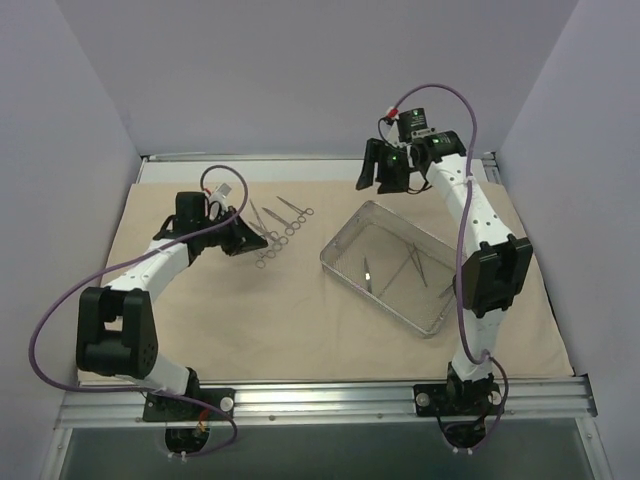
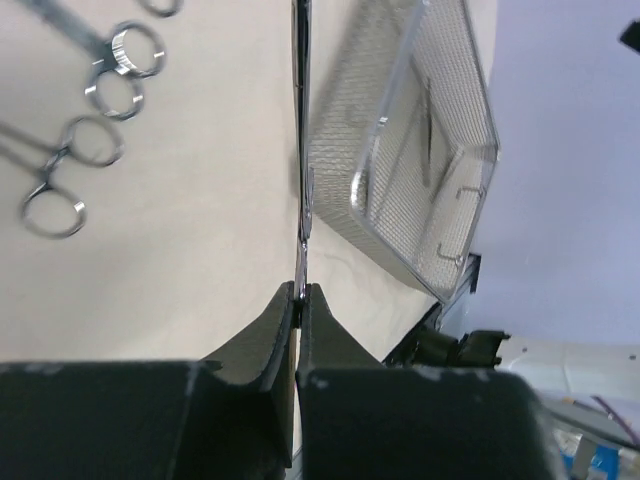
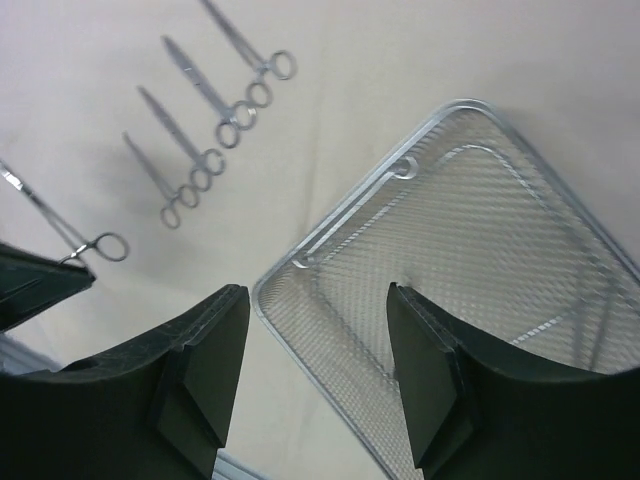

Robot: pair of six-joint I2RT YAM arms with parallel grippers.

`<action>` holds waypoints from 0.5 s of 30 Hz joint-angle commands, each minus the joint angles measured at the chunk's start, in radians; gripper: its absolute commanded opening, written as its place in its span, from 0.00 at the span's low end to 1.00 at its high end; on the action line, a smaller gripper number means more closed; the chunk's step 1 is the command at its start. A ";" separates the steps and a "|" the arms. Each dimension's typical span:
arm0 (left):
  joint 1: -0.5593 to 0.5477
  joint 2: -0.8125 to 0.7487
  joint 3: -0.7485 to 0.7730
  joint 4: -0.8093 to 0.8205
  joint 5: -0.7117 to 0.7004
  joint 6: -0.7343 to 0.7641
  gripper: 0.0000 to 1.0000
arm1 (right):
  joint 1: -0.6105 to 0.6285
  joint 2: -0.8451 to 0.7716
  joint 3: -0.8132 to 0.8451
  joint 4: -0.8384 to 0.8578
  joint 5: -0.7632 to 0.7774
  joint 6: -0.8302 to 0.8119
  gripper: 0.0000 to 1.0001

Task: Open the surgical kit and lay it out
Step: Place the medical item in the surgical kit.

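Though instruments [image 1: 283, 225] are laid out left of the tray [image 1: 345, 236], another instrument [image 2: 303, 180] is clamped in the left gripper [image 2: 302, 292]. The right gripper [image 3: 315, 295] is held open and empty, and others [image 1: 416, 264] are left inside the tray.

Large beige cloth wrap [image 1: 250, 320], spread flat.
On it a rectangular silver wire-mesh tray [image 1: 377, 300] sits askew, holding a few thin steel instruments [image 1: 368, 272]; ring-handled forceps [image 1: 281, 240] lie rowed alongside.

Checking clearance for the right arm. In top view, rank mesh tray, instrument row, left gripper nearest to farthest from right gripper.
1. mesh tray: its far corner sits by the right gripper.
2. instrument row: on the cloth, to the left.
3. left gripper: farther left, beyond the row, gripping one instrument.
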 commanded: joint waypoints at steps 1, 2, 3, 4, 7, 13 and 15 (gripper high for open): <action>0.049 -0.086 -0.101 0.097 -0.030 -0.109 0.02 | -0.044 -0.085 -0.060 -0.047 0.059 0.002 0.57; 0.061 -0.094 -0.128 0.117 -0.040 -0.144 0.02 | -0.046 -0.088 -0.071 -0.050 0.059 0.000 0.58; 0.087 -0.100 -0.154 0.141 -0.047 -0.161 0.02 | -0.044 -0.096 -0.100 -0.049 0.056 0.000 0.58; 0.100 -0.106 -0.203 0.182 -0.053 -0.177 0.02 | -0.046 -0.101 -0.115 -0.044 0.050 0.002 0.58; 0.159 -0.092 -0.260 0.294 -0.041 -0.237 0.02 | -0.046 -0.113 -0.158 -0.040 0.039 0.002 0.58; 0.219 -0.068 -0.319 0.285 -0.108 -0.240 0.02 | -0.044 -0.125 -0.187 -0.052 0.043 -0.011 0.58; 0.219 -0.030 -0.325 0.305 -0.103 -0.235 0.02 | -0.046 -0.128 -0.196 -0.050 0.039 -0.008 0.58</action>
